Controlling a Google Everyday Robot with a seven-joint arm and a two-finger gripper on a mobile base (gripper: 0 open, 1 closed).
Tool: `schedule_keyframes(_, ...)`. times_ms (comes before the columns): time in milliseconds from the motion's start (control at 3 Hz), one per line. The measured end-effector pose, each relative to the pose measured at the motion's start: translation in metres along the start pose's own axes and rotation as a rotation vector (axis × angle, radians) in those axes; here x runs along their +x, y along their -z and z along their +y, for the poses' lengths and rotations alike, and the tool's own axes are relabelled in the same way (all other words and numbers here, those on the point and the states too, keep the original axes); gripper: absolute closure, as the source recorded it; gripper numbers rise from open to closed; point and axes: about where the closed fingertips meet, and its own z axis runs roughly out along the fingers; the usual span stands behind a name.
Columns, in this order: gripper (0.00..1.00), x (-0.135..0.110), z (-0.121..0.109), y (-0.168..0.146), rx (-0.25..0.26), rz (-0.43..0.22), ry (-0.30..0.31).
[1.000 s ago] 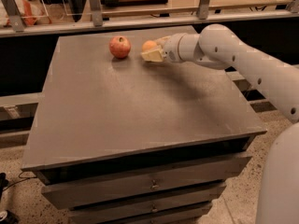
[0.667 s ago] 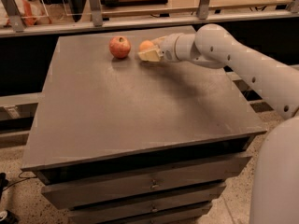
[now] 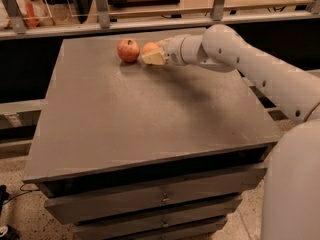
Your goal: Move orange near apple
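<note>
The red apple sits on the far part of the grey tabletop, left of centre. The orange is just to the right of it, a small gap away, low over the table. My gripper reaches in from the right and is shut on the orange. One cream finger shows in front of the fruit; the other finger is hidden behind it. I cannot tell whether the orange touches the table.
The white arm stretches across the table's far right corner. A rail with metal posts runs behind the table's far edge. Drawers sit under the tabletop at the front.
The gripper has moved left with the orange, closing the gap to the apple. About as much of the orange shows now as before. The apple has not moved.
</note>
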Motion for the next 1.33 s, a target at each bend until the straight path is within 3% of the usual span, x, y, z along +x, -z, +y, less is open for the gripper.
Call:
schedule_keyframes(667, 1.0, 0.003, 0.013, -0.009, -0.026, 0.002, -0.017)
schedule_keyframes(1333, 0.58, 0.007, 0.023, -0.017, -0.041, 0.008, -0.037)
